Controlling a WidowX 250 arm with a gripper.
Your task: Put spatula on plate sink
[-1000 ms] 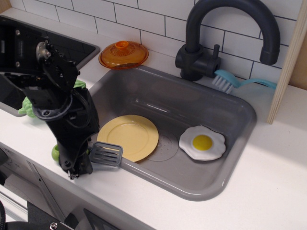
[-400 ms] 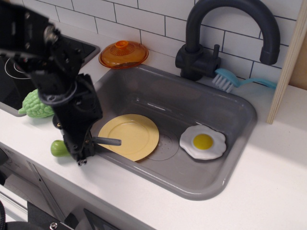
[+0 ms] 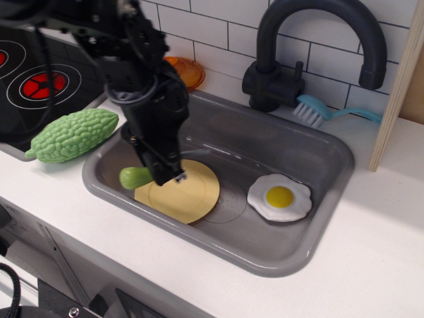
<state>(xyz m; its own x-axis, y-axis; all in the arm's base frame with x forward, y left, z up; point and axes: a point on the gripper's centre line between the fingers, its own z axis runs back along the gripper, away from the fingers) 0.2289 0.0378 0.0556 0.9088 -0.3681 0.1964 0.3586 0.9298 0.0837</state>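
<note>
Since the earlier frames, the arm has swung away from the front-left edge of the worktop [image 3: 371, 218] and now hangs over the left half of the sink [image 3: 331, 156], carrying the spatula [image 3: 136, 177] with it. Its gripper [image 3: 165, 177] points down above the plate [image 3: 189, 192] and is clamped on the spatula; the light-green handle shows, sticking out to the left of the black fingers, while the grey slotted head shows edge-on to the right of the gripper. The spatula hangs above the plate, not touching it. That pale-yellow plate lies flat on the sink floor at the left, its left part covered by the arm, with the round drain just beside its right edge. A fried egg [image 3: 279, 197] rests on the sink floor to the right of the drain, apart from the plate. On the worktop left of the sink lies a bumpy green gourd [image 3: 73, 134], now fully in view, next to a stove top [image 3: 40, 86] with red rings. An orange domed lid [image 3: 189, 71] sits behind the sink by the tiled wall, partly hidden by the arm. At the back stands a dark tap [image 3: 318, 46], with a blue brush [image 3: 331, 112] lying just beside its base.
</note>
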